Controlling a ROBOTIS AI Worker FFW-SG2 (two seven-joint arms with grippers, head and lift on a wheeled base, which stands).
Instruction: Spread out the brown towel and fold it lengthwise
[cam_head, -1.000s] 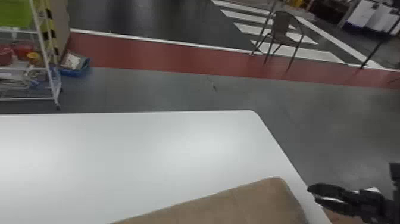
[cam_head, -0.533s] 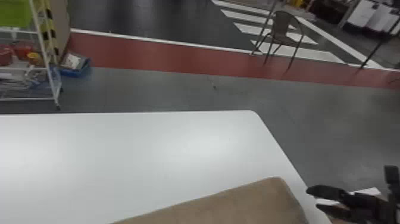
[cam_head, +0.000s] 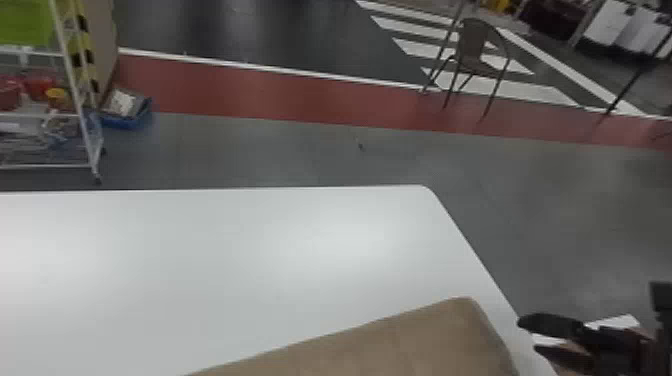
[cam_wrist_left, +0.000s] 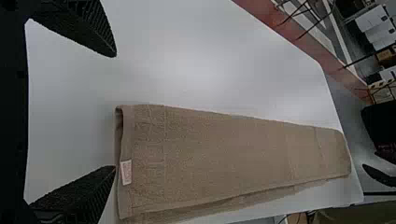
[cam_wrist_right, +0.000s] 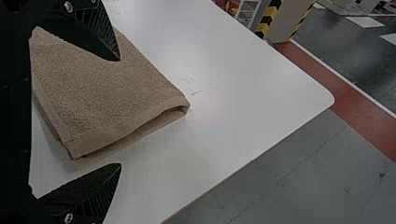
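We see the brown towel (cam_head: 400, 345) at the bottom of the head view, right of centre, its rounded end close to the slanting right edge of the white table (cam_head: 200, 260). Tabletop stretches from the towel up to the far edge and over to the left side, so we have most room there. The towel's long axis climbs gently rightward, a folded strip (a small label (cam_wrist_left: 126, 172) marks the end near our left gripper (cam_wrist_left: 115, 112)). That gripper's fingers stand wide apart; our right gripper (cam_head: 528, 336), lower right, is spread too, gripping nothing.
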